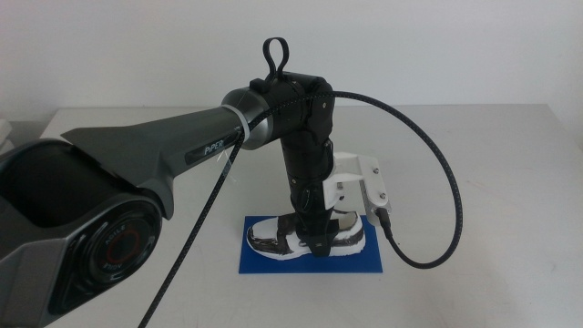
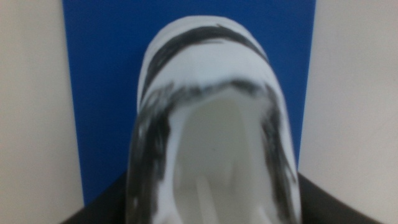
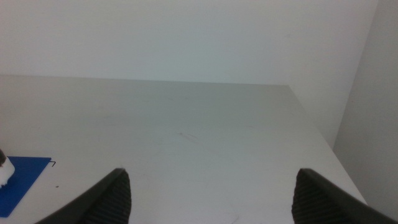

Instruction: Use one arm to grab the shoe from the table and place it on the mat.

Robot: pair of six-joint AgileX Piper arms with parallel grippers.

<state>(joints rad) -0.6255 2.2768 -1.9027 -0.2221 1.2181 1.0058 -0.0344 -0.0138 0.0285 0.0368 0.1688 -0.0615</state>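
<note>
We see the left arm reaching in over the table, its left gripper pointing straight down with the jaws clamped on the shoe. The shoe sits directly under and between the jaws, on or just above the blue mat; we cannot tell if the sole is fully touching. In the left wrist view the shoe fills the space between the jaws, opening facing the camera, with the mat showing on both sides of it and beyond the heel, so it looks centred across the mat's width.

Risks as we judge them: if the jaws part while the sole is off the mat, the shoe could drop and tip or roll toward an edge. If the jaws drag on the collar when lifting away, they could pull the shoe off the mat or shift the thin mat itself. The black cable loops beside the claw and could snag.

No containers here; the mat is the only receiving surface and it holds just the shoe.

The right gripper waits well away over bare table, jaws spread apart, with a corner of the mat just in its view.
</note>
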